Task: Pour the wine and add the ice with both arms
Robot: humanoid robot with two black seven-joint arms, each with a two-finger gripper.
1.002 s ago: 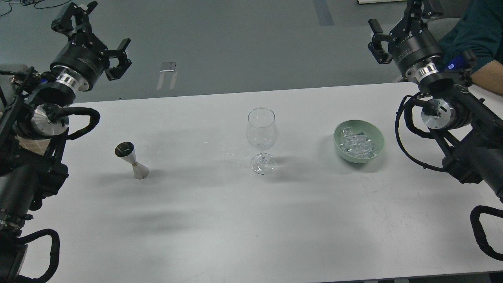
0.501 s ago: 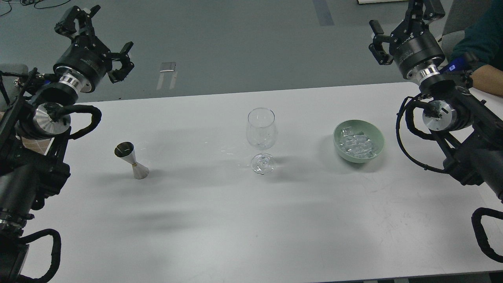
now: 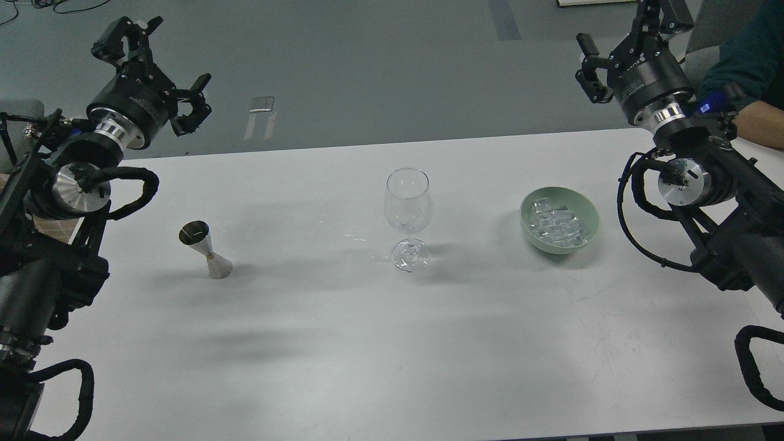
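Observation:
A clear stemmed glass point(image 3: 408, 211) stands empty and upright at the middle of the white table point(image 3: 343, 343). A steel hourglass-shaped jigger point(image 3: 205, 249) stands to its left. A pale green bowl point(image 3: 589, 214) to its right holds a heap of clear ice cubes point(image 3: 556, 224). My left gripper point(image 3: 160, 70) is open and empty, raised past the table's far left edge, well behind the jigger. My right gripper point(image 3: 625, 37) is open and empty, raised past the far right corner, behind the bowl.
A person's teal-sleeved arm point(image 3: 744, 67) reaches in at the far right, close behind my right arm. A grey floor with a small metal plate point(image 3: 262, 104) lies beyond the table's far edge.
My left gripper has moved slightly down. My right gripper has not moved. The person's arm has drawn back to the right. The table objects have not moved.

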